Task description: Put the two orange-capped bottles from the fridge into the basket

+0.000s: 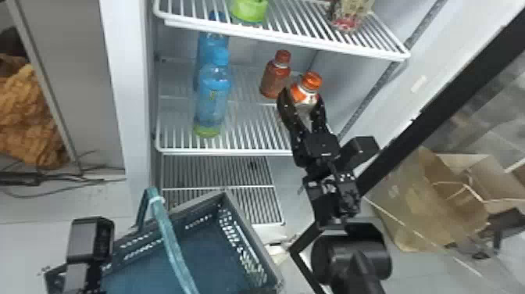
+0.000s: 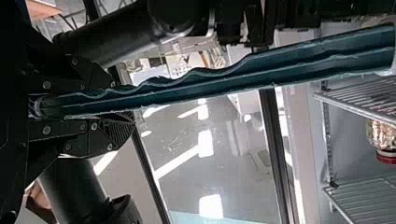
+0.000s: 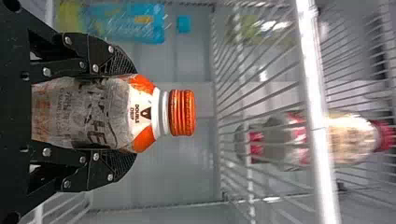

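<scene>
The nearer bottle with an orange ribbed screw cap (image 1: 311,81) is held upright in the fridge (image 1: 125,78); orange shoulders, a white neck ring and a greyish label with dark print are seen on it in the right wrist view. It is clamped between the two black fingers of the right gripper (image 1: 301,97), one on each side of its body. Whether its base is touching the shelf cannot be told.

The second orange-capped bottle (image 1: 275,76), with a reddish-orange body, is stood upright on the white wire middle shelf (image 1: 222,152), just behind the held one and toward the left. Farther left on that shelf, a translucent blue bottle with a greenish base (image 1: 213,95) is stood in front of another blue bottle (image 1: 201,43). A bright green item (image 1: 250,9) and a clear container with red at its bottom (image 1: 347,23) are kept on the upper wire shelf (image 1: 281,38).

The dark teal plastic basket with perforated walls (image 1: 273,281) is placed before the fridge, its teal handle (image 1: 168,242) raised. In the left wrist view, the handle is pinched between the fingers of the left gripper (image 2: 122,103).
</scene>
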Available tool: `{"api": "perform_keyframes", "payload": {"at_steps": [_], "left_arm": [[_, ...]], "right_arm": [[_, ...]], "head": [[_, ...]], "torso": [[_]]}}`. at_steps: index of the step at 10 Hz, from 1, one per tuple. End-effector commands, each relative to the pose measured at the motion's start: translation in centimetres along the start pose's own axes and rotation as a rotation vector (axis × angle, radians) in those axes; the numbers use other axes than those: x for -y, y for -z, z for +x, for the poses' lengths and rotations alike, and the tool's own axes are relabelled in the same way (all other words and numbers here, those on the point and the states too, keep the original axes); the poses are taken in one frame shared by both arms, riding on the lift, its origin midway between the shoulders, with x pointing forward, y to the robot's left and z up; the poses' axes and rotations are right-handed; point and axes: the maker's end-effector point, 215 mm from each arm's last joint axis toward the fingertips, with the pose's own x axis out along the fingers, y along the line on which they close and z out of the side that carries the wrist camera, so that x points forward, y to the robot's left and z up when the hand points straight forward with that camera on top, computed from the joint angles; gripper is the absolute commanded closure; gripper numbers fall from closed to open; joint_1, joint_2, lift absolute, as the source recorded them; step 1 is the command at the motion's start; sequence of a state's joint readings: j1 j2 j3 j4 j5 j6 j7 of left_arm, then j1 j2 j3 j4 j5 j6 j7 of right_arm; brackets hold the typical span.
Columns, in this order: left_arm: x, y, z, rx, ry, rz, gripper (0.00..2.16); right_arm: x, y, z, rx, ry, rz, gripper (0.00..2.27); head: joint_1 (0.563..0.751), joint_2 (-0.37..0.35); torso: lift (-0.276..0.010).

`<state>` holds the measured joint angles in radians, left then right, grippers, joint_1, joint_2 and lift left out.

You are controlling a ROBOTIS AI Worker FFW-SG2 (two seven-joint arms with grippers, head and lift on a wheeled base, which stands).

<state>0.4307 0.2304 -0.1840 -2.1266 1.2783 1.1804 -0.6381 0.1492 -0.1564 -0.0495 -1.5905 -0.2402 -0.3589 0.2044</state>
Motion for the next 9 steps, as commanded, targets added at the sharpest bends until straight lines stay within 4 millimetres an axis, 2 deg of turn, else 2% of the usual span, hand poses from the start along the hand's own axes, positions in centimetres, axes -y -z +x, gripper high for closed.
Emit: {"api": "perform_keyframes", "payload": {"at_steps": [1,2,3,5,9], "left_arm": [[0.1,-0.1,0.1,0.002,0.002,0.002,1.17],[0.0,-0.1,0.0,0.003,0.001,0.003,1.17],[0.1,-0.1,0.1,0.002,0.002,0.002,1.17],[0.1,-0.1,0.1,0.002,0.002,0.002,1.17],[0.0,-0.1,-0.1,0.008,0.001,0.000,1.17]], "right_arm": [[-1.8,-2.9,-1.9,-0.002,-0.023,0.057,0.73],[-3.4,-3.8,-3.0,-0.044,-0.053,0.108,0.73],[-5.1,-3.7,-4.2,-0.125,-0.098,0.132,0.73],[-7.3,-5.7,-7.1,-0.212,-0.151,0.163,0.73],[-13.9,-4.6,-14.1,-0.551,-0.329,0.232,0.73]], "head": [[0.695,-0.350],[0.695,-0.350],[0.695,-0.350],[0.695,-0.350],[0.695,-0.350]], "torso": [[-0.235],[-0.235],[-0.235],[-0.235],[-0.235]]}}
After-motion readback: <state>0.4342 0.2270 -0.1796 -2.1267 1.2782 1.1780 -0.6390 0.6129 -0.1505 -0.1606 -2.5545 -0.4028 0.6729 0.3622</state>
